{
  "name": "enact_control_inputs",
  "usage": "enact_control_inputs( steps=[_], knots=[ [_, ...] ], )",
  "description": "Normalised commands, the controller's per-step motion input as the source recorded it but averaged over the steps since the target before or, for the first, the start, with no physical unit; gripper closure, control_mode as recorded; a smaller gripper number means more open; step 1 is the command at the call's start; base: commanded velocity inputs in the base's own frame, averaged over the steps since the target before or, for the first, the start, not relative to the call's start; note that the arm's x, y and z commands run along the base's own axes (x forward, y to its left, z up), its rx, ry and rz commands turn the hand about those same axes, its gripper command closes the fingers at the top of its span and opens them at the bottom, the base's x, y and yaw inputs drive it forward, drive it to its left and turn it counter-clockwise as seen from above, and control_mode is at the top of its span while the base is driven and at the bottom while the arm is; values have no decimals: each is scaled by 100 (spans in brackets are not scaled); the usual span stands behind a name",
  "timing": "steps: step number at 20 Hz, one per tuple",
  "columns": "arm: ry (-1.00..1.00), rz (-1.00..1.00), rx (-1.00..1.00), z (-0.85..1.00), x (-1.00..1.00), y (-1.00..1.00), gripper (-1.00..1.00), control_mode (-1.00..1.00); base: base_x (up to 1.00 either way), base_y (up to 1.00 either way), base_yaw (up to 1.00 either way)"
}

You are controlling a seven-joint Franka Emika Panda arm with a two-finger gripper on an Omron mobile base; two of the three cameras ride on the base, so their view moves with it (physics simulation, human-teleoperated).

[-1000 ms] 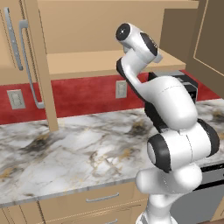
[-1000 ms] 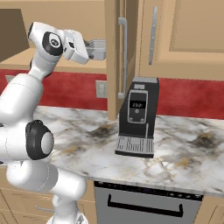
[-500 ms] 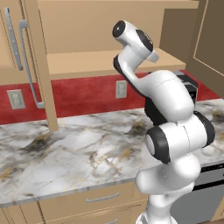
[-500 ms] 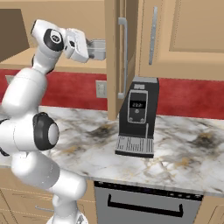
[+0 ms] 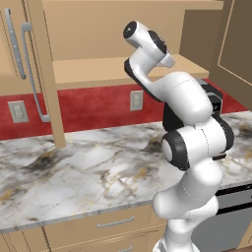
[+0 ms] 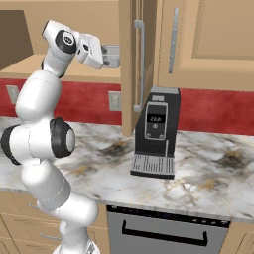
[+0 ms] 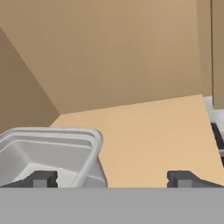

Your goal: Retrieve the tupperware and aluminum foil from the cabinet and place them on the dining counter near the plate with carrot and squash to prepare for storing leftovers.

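The arm reaches up into the open cabinet (image 5: pixel 113 39), its end effector (image 6: pixel 113 56) level with the lower shelf (image 7: pixel 148 131) and pointing inward. In the hand view the two fingertips (image 7: pixel 43 179) stand far apart, so the jaws are wide and hold nothing. The tupperware (image 7: pixel 52 153) sits on that shelf toward the left of the hand view, near the corner where the side wall meets the back wall; its near right corner and flared rim lie between the fingertips, close to the left one, and whether that fingertip touches it cannot be told. The rest of the shelf in front of the hand is bare tan wood. Below the cabinet, a marble tabletop (image 5: pixel 88 172) runs along a red backsplash (image 5: pixel 93 106) with wall outlets (image 5: pixel 136 100). A black coffee machine (image 6: pixel 156 131) stands on the tabletop beside the open cabinet door (image 6: pixel 130 64), which hangs edge-on with its silver bar handle (image 6: pixel 139 64).
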Motion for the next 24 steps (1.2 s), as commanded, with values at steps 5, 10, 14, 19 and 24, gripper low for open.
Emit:
enact_control_inputs(
  steps=[5, 10, 14, 19, 24],
  knots=[
    [3, 0, 0, -21, 34, 0, -100, -100, 0, 0, 0],
    [0, 0, 0, -6, 23, 0, -100, -100, 0, 0, 0],
    [0, 0, 0, -10, 14, 0, -100, -100, 0, 0, 0],
    [2, 0, 0, -27, 0, 0, -100, -100, 0, 0, 0],
    [3, 0, 0, -31, 0, 0, -100, -100, 0, 0, 0]
  ],
)
